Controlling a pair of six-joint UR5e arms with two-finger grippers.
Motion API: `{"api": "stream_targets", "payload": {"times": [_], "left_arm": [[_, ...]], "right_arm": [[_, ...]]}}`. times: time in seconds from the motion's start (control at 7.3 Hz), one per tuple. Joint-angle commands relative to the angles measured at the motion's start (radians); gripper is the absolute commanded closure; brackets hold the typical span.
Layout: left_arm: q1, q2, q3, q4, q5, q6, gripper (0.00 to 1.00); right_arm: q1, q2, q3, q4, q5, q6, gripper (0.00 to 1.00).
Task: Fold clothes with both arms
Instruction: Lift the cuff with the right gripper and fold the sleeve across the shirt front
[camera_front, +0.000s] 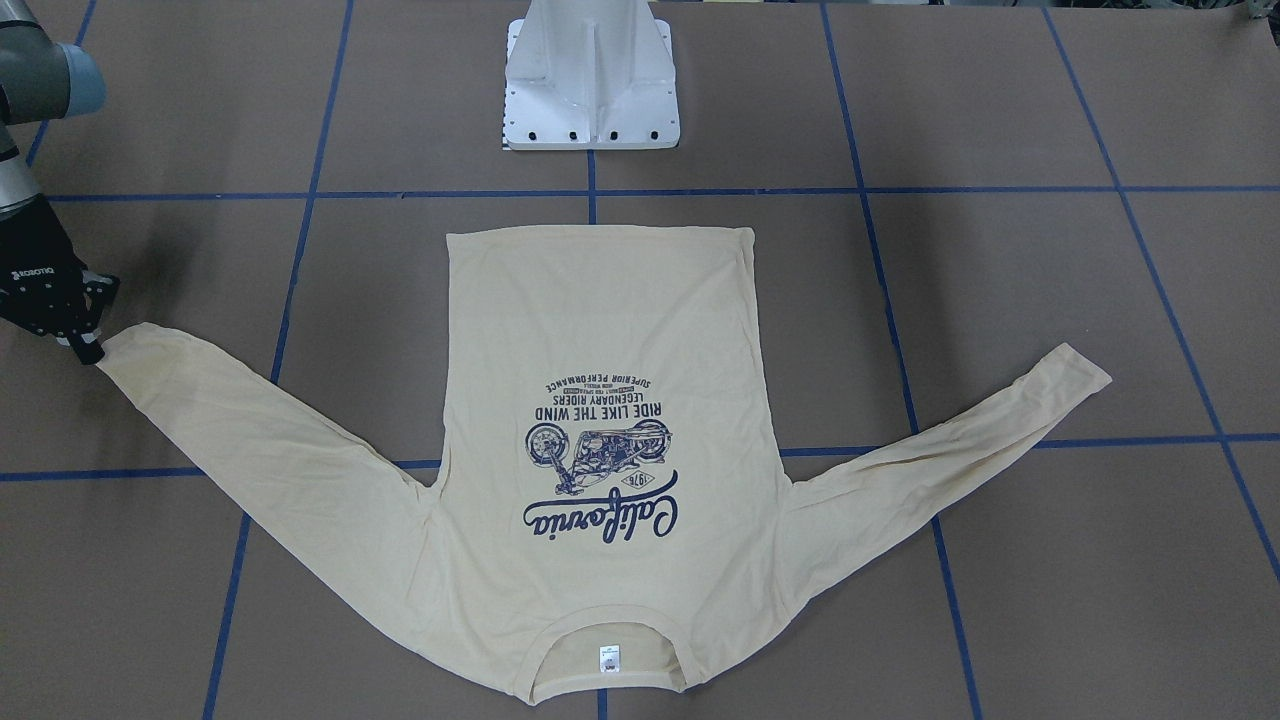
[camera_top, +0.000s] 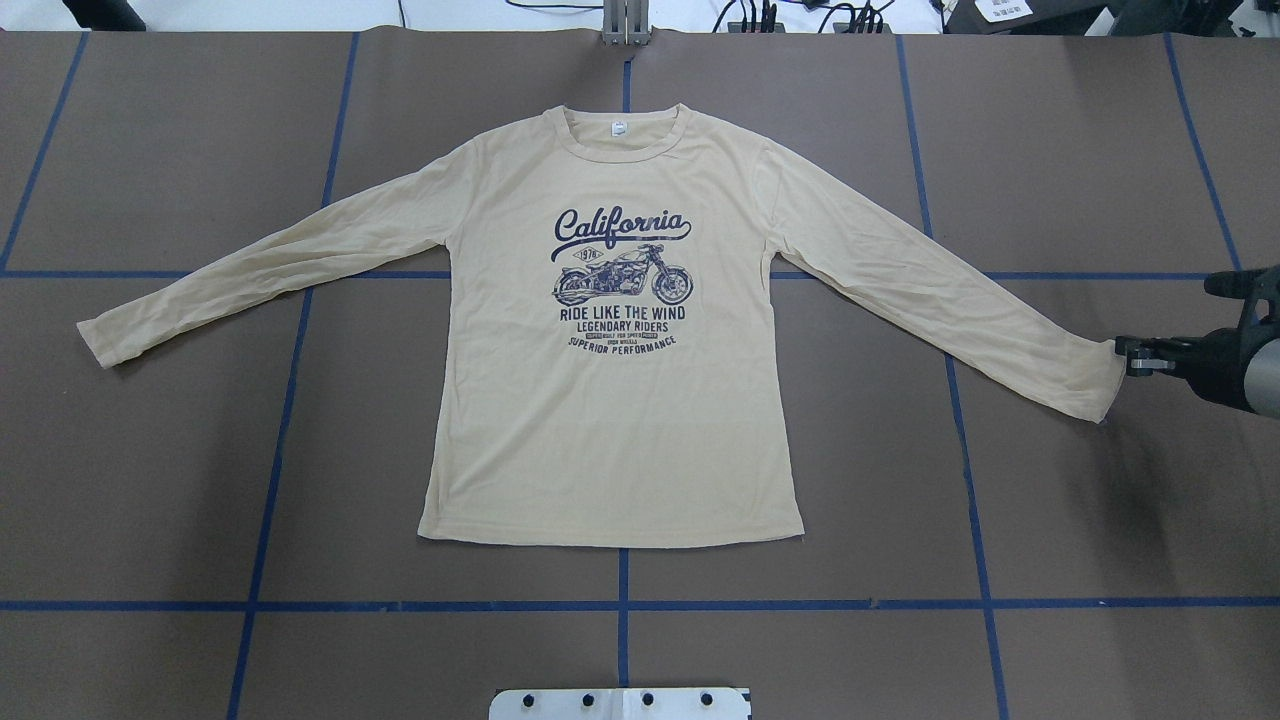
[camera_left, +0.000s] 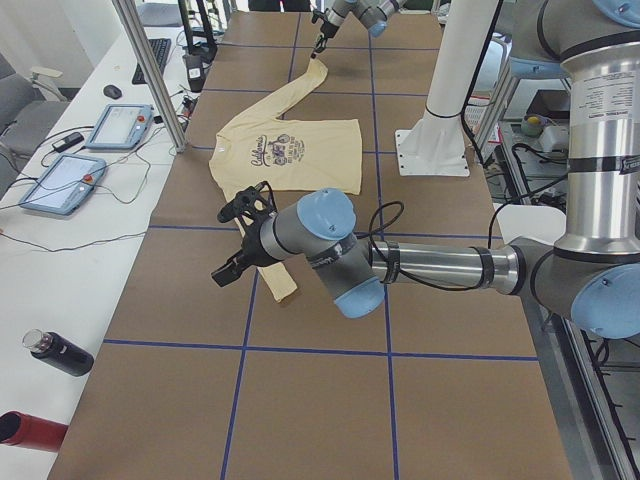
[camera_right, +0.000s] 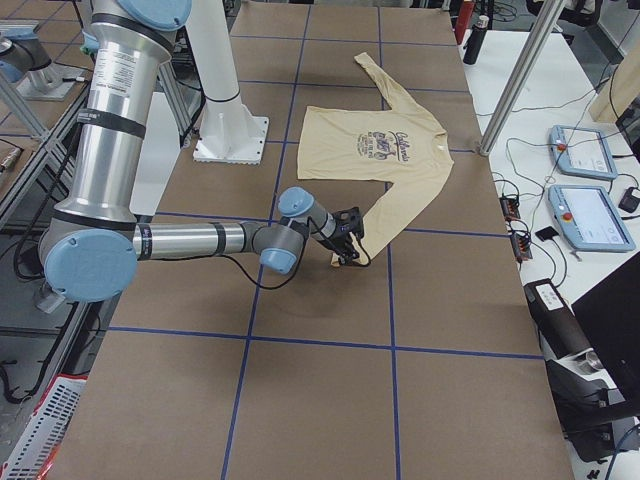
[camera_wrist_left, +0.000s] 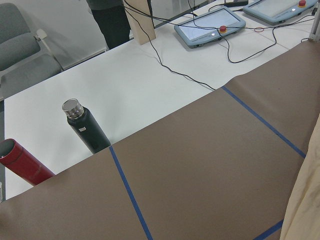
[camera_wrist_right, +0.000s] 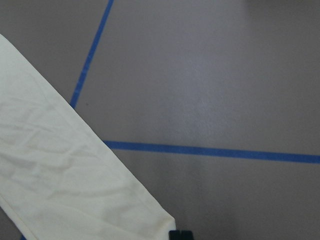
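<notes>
The cream-yellow T-shirt (camera_top: 610, 400) lies flat and print-up on the brown table, sleeves spread out; it also shows in the front view (camera_front: 600, 300). My right gripper (camera_top: 1125, 355) is low at the end of the shirt's right sleeve (camera_top: 1085, 375). Its tips look closed on the cuff corner in the right wrist view (camera_wrist_right: 181, 235) and the front view (camera_front: 90, 348). My left gripper (camera_left: 232, 235) hovers high, out past the left cuff (camera_left: 282, 290). It shows only in the exterior left view, so I cannot tell its state. The left cuff (camera_top: 95, 340) lies free.
The white base pedestal (camera_front: 590, 80) stands just behind the shirt's hem. A black bottle (camera_wrist_left: 87, 127) and a red bottle (camera_wrist_left: 22, 162) stand on the white side bench past the table's left end. Control tablets (camera_left: 60, 183) and cables sit there too.
</notes>
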Motion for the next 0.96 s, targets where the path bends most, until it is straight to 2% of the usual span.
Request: {"api": "stream_targets", "payload": {"times": [0.0,0.14,0.27,0.55,0.68,0.82], "left_arm": [[0.000,0.000,0.000,0.000,0.000,0.000,0.00],[0.000,0.000,-0.002,0.000,0.000,0.000,0.00],[0.000,0.001,-0.003,0.000,0.000,-0.002,0.00],[0.000,0.001,-0.003,0.002,0.000,-0.002,0.00],[0.000,0.001,-0.003,0.002,0.000,-0.002,0.00],[0.000,0.001,-0.003,0.002,0.000,-0.002,0.00]], "right_arm": [[0.033,0.141,0.140,-0.260,0.017,0.023,1.00],[0.033,0.232,0.139,-0.320,-0.017,0.058,1.00],[0.032,0.357,0.139,-0.435,-0.062,0.077,1.00],[-0.005,0.694,0.119,-0.811,-0.124,0.165,1.00],[-0.040,0.816,0.070,-0.883,-0.185,0.227,1.00],[-0.081,0.937,-0.044,-0.882,-0.255,0.274,1.00]]}}
